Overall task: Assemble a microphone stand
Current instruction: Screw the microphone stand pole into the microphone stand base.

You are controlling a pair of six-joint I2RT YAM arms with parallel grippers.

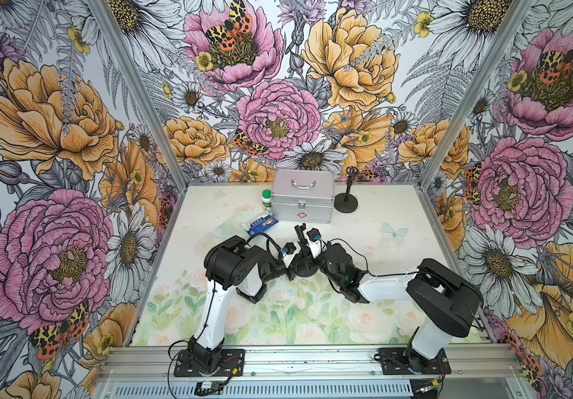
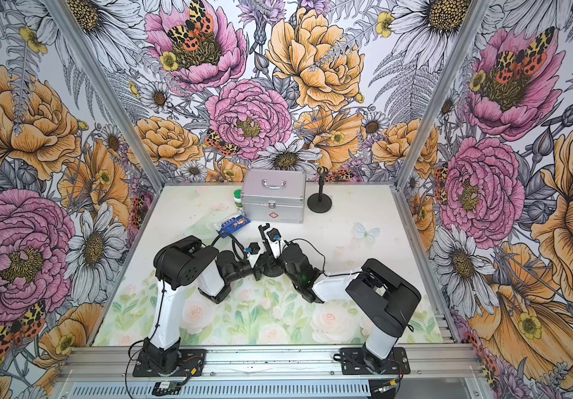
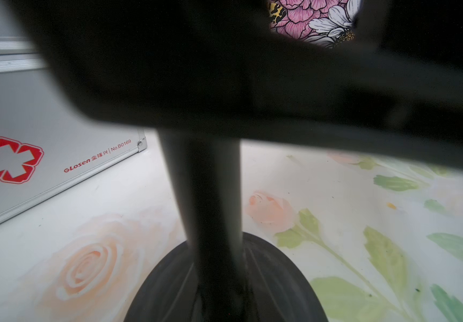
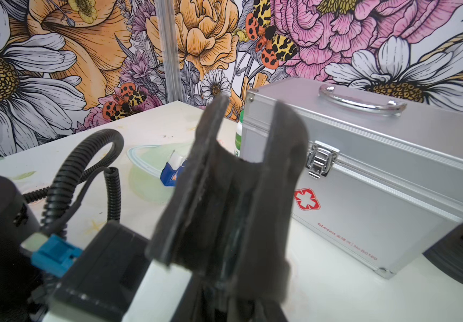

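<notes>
Item: mic stand, part-built, mid-table, between both arms.
Round base (image 3: 266, 278): flat on table (image 1: 399, 207), near front of first-aid case (image 1: 302, 203).
Pole (image 3: 208, 195): upright out of base centre. Upper end hidden by dark blurred mass in L wrist view.
Mic clip (image 4: 233, 181): U-shaped, at pole top, open end up, a bit tilted. Joint to pole hidden, so can't tell if seated.
Left gripper (image 1: 293, 266): clenched, on pole above base by look of both top views. Contact itself blurred.
Right gripper (image 1: 309, 255): closed about clip's lower part, judged from R wrist view, where clip rises from frame bottom. Fingertips not seen.
Step (est.): fitting clip to pole top. L steadies, R sets or turns.
Progress (est.): late. Base and pole joined, clip is last part.
Risk 1: clip goes on skew to pole axis, so it jams or cross-threads.
Risk 2: L grip slips, pole spins w/ clip, no tightening.
Risk 3: side push from R tips or skids base toward case.
Risk 4: wrists v. close. Corrugated cable (image 4: 85, 156) beside clip could snag.
Other stock: second stand (image 1: 347, 197), fully built, beside case at back. Green-cap bottle (image 1: 266, 199) at case's other side. Blue packet (image 1: 261, 222) near it.
</notes>
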